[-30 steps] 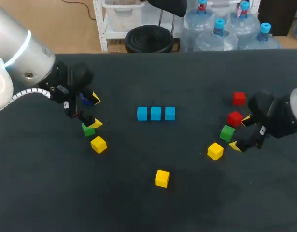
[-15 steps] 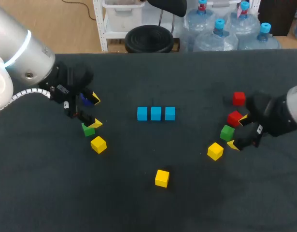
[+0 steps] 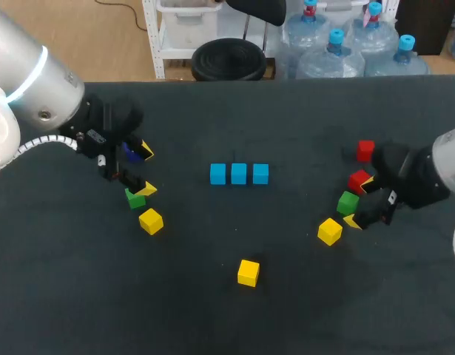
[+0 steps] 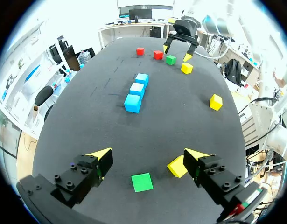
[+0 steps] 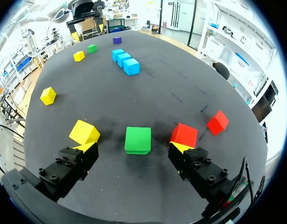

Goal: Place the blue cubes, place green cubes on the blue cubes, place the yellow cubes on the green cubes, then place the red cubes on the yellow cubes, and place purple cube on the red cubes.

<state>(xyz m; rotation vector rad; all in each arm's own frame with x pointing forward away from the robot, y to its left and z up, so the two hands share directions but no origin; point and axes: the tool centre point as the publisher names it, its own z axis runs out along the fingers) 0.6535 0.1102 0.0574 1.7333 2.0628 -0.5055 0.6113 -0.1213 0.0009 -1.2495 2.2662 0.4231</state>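
Note:
Three blue cubes [image 3: 238, 174] sit in a row at mid-table. My left gripper [image 3: 142, 171] hangs open over the left side, with a green cube [image 4: 142, 182] on the table between its fingers and a yellow cube [image 4: 177, 166] by one tip. The purple cube [image 3: 129, 152] lies just beside that gripper. My right gripper [image 5: 133, 148] is open and straddles another green cube [image 5: 137, 139], both fingers apart from it. A yellow cube [image 5: 84, 131] and a red cube [image 5: 184, 135] lie just past its tips. A second red cube [image 3: 366, 150] lies farther back.
A lone yellow cube [image 3: 248, 272] lies toward the table's front middle. On the left, a yellow cube [image 3: 150, 220] sits in front of the green cube [image 3: 135, 198]. The blue row and the lone yellow cube lie between the left and right groups.
My right gripper has slid left, so its fingers now flank the right green cube. The left arm and all the cubes have stayed put.

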